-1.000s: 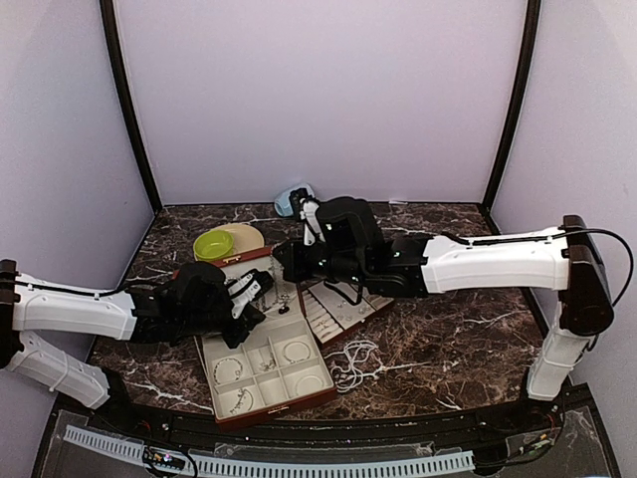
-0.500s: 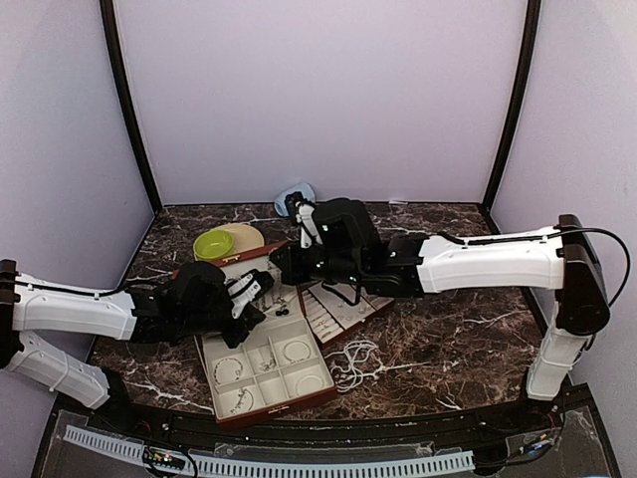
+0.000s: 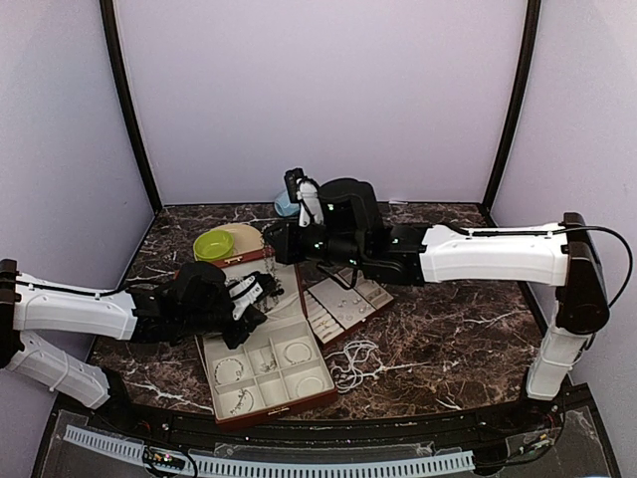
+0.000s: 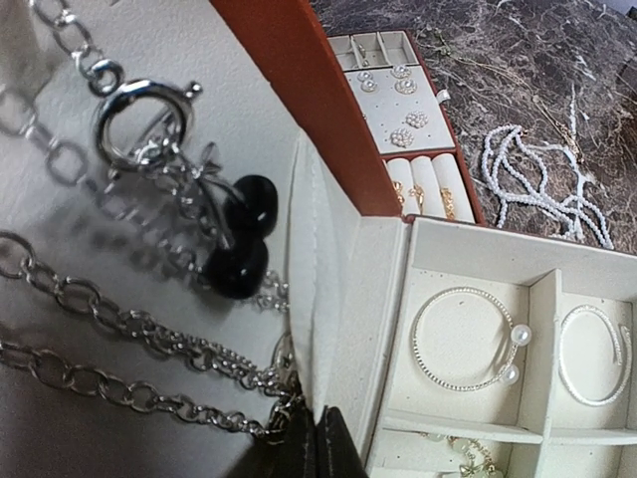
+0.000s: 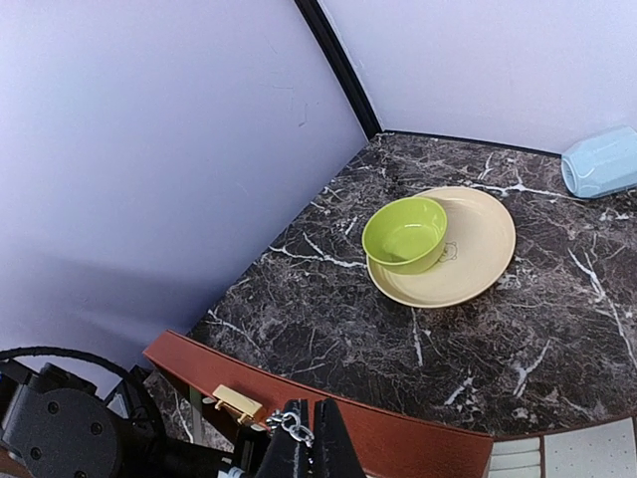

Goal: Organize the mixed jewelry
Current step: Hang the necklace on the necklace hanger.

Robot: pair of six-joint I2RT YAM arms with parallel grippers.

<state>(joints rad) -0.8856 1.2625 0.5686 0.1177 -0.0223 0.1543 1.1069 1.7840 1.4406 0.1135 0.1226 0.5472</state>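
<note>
A silver chain necklace (image 4: 129, 329) with a ring clasp (image 4: 139, 124) and black beads (image 4: 239, 239) lies against the cream lining of the reddish-brown case's raised lid (image 3: 251, 261). My right gripper (image 5: 311, 408) is shut on chain links (image 5: 292, 426) just above the lid's edge (image 5: 418, 443); it also shows in the top view (image 3: 271, 242). My left gripper (image 4: 317, 418) is shut on the lining's cream flap (image 4: 309, 249), with the chain touching its left finger; it is at the lid in the top view (image 3: 261, 291). Bangles (image 4: 468, 339) lie in the case's compartments (image 3: 269, 363). A pearl strand (image 3: 355, 363) lies on the table.
An insert tray with earrings and rings (image 3: 343, 304) lies right of the case. A green bowl (image 3: 213, 244) on a cream plate (image 3: 247, 235) stands behind the lid. A pale blue object (image 3: 287, 204) is at the back. A gold latch (image 5: 237, 403) sits on the lid.
My right gripper has moved up and back-left over the lid's top edge with the chain. The left arm has hardly moved.
</note>
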